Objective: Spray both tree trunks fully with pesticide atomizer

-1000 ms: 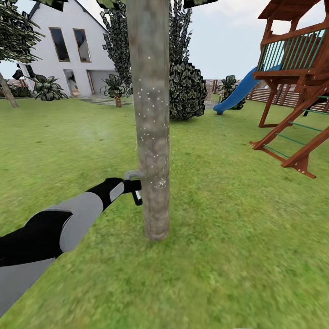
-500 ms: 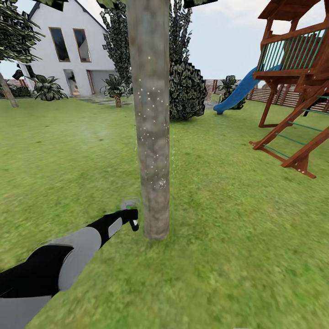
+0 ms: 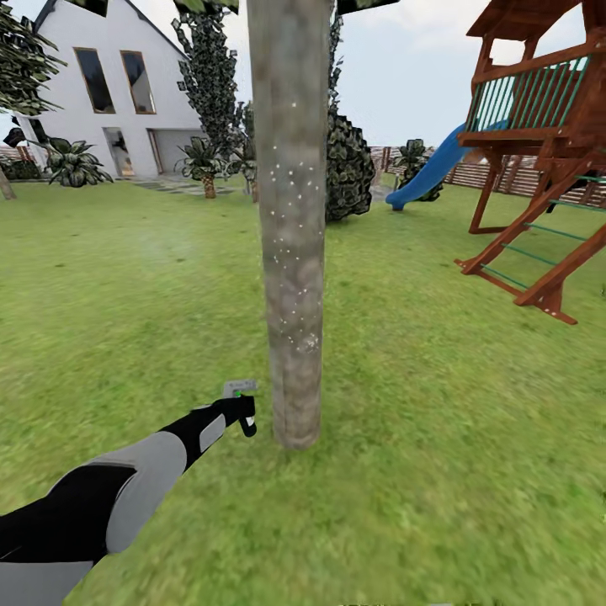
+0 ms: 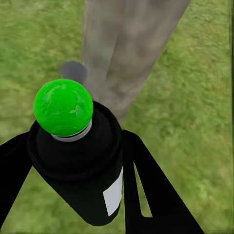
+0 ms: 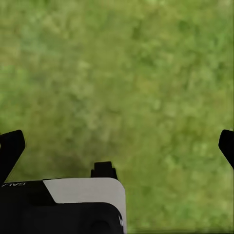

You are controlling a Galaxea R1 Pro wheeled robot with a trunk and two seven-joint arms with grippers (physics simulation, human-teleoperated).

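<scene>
We see our left tool [image 4: 73,195] clamped on the pesticide atomizer [image 4: 85,170], a dark cylinder with a glossy green dot, low beside the tree trunk [image 3: 290,252], mottled grey-tan, white-speckled. Our right tool [image 5: 117,146] spreads wide over blurred lawn [image 5: 126,73].

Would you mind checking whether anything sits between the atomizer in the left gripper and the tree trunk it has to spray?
Nothing visible does: the pesticide atomizer faces the tree trunk across open grass.

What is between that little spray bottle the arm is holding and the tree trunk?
Nothing but a narrow strip of grass. In the head view, the pesticide atomizer in the left gripper sits just short of the tree trunk.
</scene>
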